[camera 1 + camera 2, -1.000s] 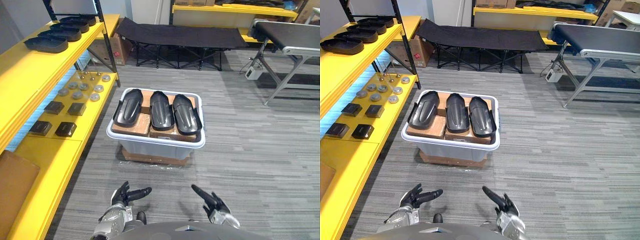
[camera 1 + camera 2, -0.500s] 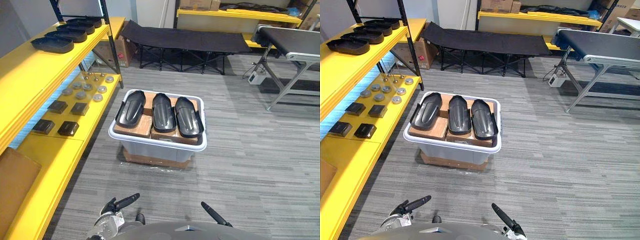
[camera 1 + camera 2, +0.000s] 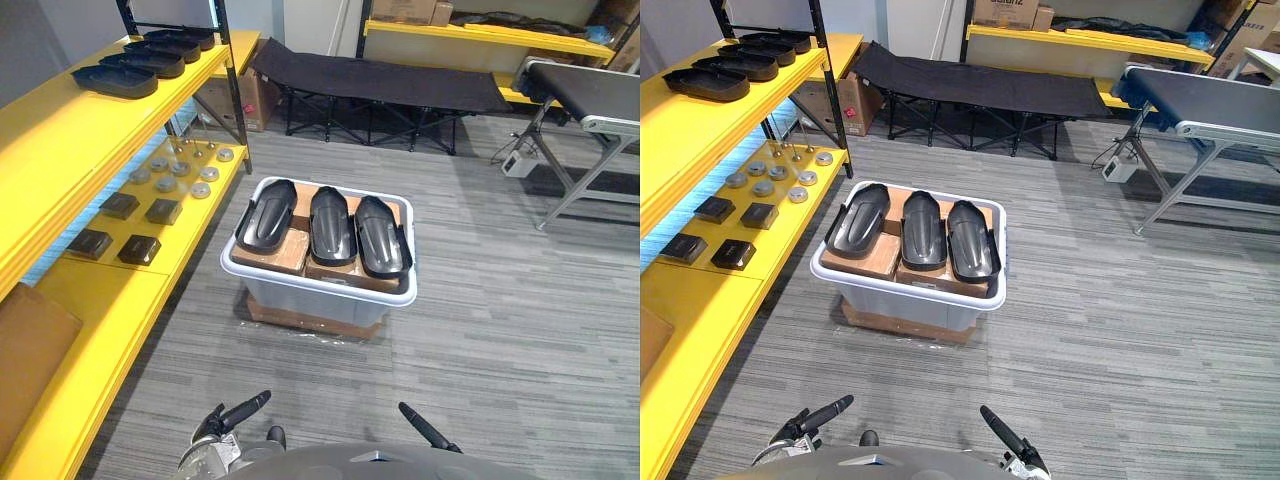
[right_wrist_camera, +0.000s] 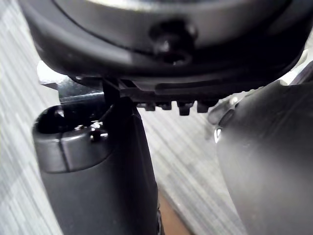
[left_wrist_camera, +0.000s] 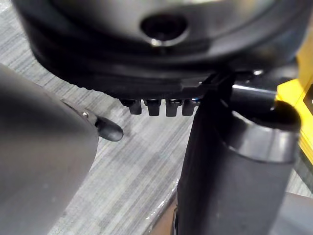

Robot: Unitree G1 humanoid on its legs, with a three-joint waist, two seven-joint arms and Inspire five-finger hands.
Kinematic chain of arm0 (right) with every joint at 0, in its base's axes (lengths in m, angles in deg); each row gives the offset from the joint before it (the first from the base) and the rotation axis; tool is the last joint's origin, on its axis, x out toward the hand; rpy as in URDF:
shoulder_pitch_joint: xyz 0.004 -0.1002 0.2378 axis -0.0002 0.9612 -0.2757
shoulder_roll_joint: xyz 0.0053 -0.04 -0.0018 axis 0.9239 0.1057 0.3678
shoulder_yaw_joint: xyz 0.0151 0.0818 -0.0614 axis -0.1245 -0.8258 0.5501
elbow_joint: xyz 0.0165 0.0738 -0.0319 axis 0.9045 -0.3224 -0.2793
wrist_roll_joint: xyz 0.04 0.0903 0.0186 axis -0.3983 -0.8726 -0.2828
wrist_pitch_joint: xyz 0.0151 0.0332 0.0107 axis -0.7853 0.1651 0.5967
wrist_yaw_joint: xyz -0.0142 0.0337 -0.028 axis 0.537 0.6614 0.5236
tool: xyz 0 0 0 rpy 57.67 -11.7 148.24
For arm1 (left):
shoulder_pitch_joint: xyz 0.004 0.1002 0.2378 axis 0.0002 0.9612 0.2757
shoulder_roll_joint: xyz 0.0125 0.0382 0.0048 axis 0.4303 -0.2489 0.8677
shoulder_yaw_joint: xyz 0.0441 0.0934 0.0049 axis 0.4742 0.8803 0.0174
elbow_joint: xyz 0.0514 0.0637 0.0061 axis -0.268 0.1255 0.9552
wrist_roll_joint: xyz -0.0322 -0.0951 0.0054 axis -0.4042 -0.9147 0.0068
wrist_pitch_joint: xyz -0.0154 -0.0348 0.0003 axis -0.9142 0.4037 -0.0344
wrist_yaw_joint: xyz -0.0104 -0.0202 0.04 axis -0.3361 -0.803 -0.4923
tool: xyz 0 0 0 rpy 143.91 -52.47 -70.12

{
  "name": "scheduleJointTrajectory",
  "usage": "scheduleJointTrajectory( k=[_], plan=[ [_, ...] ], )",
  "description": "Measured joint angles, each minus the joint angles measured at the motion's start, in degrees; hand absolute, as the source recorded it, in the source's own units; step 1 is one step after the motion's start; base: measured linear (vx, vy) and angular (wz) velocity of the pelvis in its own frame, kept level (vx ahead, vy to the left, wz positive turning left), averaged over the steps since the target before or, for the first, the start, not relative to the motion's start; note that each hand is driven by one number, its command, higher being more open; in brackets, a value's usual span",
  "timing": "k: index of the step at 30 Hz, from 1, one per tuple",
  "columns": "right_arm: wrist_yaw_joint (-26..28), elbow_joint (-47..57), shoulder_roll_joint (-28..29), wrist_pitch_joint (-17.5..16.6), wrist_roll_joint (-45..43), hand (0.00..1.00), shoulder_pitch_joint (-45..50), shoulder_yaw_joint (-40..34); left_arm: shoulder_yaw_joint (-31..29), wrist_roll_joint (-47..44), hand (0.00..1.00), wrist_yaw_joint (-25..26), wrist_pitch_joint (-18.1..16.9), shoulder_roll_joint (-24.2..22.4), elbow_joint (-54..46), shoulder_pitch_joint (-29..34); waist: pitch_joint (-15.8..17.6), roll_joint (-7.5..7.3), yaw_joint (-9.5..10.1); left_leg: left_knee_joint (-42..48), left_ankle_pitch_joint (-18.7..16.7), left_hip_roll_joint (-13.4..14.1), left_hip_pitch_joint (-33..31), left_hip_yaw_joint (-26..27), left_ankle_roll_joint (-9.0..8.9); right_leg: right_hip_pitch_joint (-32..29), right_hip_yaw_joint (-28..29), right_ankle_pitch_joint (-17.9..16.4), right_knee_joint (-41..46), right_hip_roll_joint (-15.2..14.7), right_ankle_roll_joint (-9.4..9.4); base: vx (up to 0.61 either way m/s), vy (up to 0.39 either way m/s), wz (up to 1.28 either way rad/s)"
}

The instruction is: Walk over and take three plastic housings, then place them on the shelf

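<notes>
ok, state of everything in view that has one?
housings: three, lying side by side on boxes in the bin, untouched.
bin: open-topped, on the floor.
left hand: open, empty, short of the bin.
right hand: open, empty.
shelf: upper tier holds a row of black trays.
cot: unfolded, beyond the bin.
</notes>
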Motion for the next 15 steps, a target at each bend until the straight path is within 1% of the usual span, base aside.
scheduleJointTrajectory(
  k=[2,5,8,9,11,15],
  plan=[
    [-0.6,5.6,0.0,-1.0,0.0,1.0,0.0,2.5,0.0,0.2,1.0,0.1,0.0,-0.1,-5.5,0.0,0.3,0.33,0.02,0.0,0.1,-0.2,-0.9,-0.3,0.2,-0.6,-0.3,0.0,0.2,-0.2,0.12,0.02,-0.001,0.08],
    [-1.5,11.0,0.0,-1.4,0.0,1.0,-1.6,3.8,0.1,0.6,1.0,0.0,-0.3,-1.0,-12.1,-0.3,0.6,0.4,-0.02,0.0,0.2,-0.5,-1.3,-0.6,0.36,-0.7,-0.7,0.0,0.2,-0.5,0.18,0.01,0.006,0.08],
    [-1.7,15.6,-0.3,-3.0,0.1,1.0,-4.5,4.1,1.9,6.1,1.0,0.6,-0.6,-1.1,-18.6,-2.1,0.6,0.4,0.12,0.0,0.1,-0.6,-1.8,-0.8,0.6,-1.2,-0.9,0.0,0.4,-0.9,0.2,0.03,-0.006,0.05],
    [-1.7,17.3,-0.8,-3.5,0.0,1.0,-5.5,5.0,2.9,9.5,1.0,1.4,-0.7,-0.9,-20.6,-2.8,0.7,0.45,0.11,0.0,0.4,-0.7,-2.0,-0.8,0.98,-1.5,-0.8,0.0,0.7,-1.0,0.22,0.05,-0.003,0.0],
    [-1.8,19.9,-1.3,-3.8,-0.1,1.0,-6.2,6.1,4.6,13.1,1.0,2.3,-0.6,-0.7,-23.9,-3.1,0.7,0.43,0.07,0.0,0.4,-0.9,-2.0,-0.8,1.02,-1.5,-0.8,-0.1,0.6,-1.2,0.24,0.05,-0.004,-0.01],
    [-1.8,22.1,-1.4,-4.0,-0.2,1.0,-8.0,7.2,7.1,14.1,1.0,2.6,-0.2,-0.4,-29.7,-3.6,0.7,0.45,0.0,0.1,0.2,-0.9,-2.0,-0.6,0.93,-1.6,-0.8,-0.1,0.6,-1.2,0.25,0.03,-0.009,-0.01]
  ],
)
